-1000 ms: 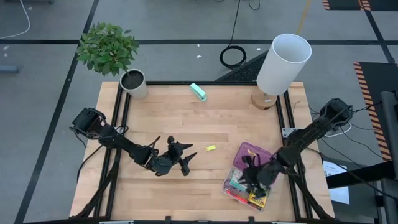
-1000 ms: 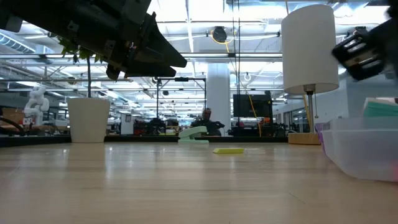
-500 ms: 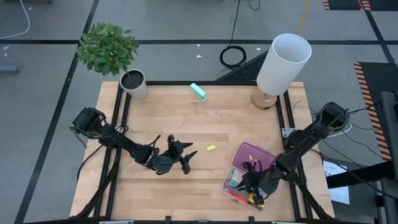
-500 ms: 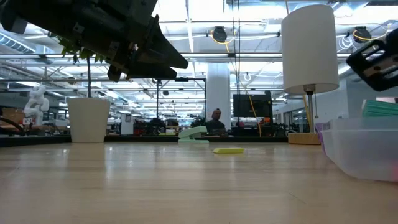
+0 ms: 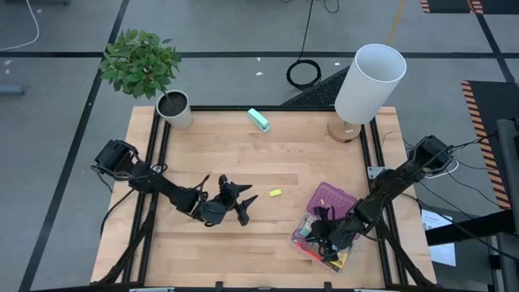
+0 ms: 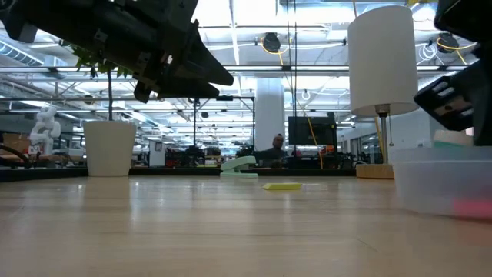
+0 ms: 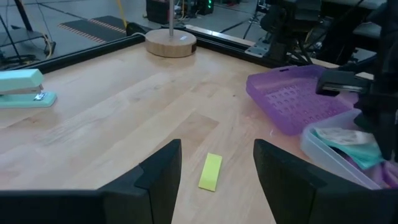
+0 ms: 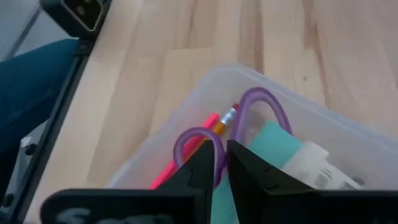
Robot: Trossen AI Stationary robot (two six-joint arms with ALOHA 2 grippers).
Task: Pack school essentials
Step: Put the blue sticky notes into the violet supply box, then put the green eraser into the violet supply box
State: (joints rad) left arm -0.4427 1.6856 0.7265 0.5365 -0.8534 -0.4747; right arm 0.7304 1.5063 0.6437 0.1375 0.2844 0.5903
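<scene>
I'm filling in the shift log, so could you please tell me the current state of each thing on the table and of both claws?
Clear box: open, holding stationery.
Purple lid: off, lying flat beside the box.
Purple-handled scissors: inside the box.
Yellow eraser: loose on the table, not packed.
Teal stapler: lying at the far edge, untouched.
Left claw: open, empty, short of the eraser.
Right claw: shut, over the box.

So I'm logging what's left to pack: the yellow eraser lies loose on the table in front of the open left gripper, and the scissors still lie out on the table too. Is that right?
Not quite. The yellow eraser does lie loose in front of the open left gripper, but the scissors are already in the clear bin, under the right gripper, as the right wrist view shows.
</scene>
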